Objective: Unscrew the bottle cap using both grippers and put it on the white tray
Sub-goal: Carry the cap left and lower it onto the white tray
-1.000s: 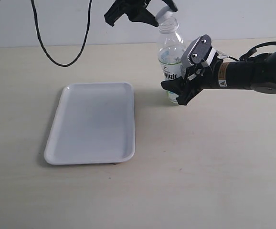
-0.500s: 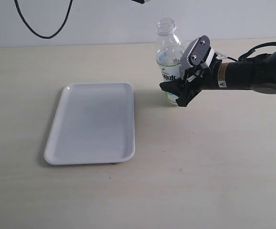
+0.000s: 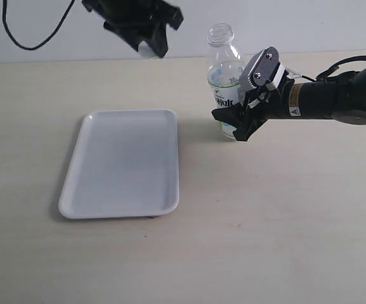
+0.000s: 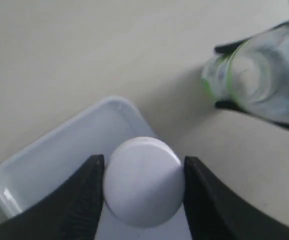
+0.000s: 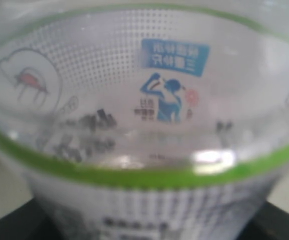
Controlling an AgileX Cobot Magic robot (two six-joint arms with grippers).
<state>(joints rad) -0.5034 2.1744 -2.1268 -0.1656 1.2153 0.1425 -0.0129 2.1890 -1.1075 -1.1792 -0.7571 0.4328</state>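
Jaws on the left gripper [image 4: 143, 190] stand part-way apart, and its two black fingers [image 4: 84, 197] press on opposite sides of the bottle cap [image 4: 143, 181], which sits flat between them with its round top facing the wrist camera. Gripping the rim this way leaves the cap's underside free, so it can go down flat when the fingers spread.

From the exterior view the cap hangs high above the table [image 3: 284, 221], off the far right corner of the white tray [image 3: 123, 161] and well apart from the bottle [image 3: 224, 69]. The left wrist view shows a rounded corner of the tray under the cap, so the cap looks lined up over the tray's edge rather than its middle. The unscrewing is evidently done, since the bottle's neck is bare and open. What is left is to bring the cap down further inside the rim and let go.

On the right gripper [image 3: 243, 95], the two black fingers close on the bottle's labelled body from either side, low enough to leave the neck clear. That grip holds the bottle upright on the table and would stop it from turning or tipping. The right wrist view is filled by the label and its green band, so the bottle sits deep between the jaws.

A cap dropped from this height could bounce or roll off the low rim, so lowering it first seems wise.
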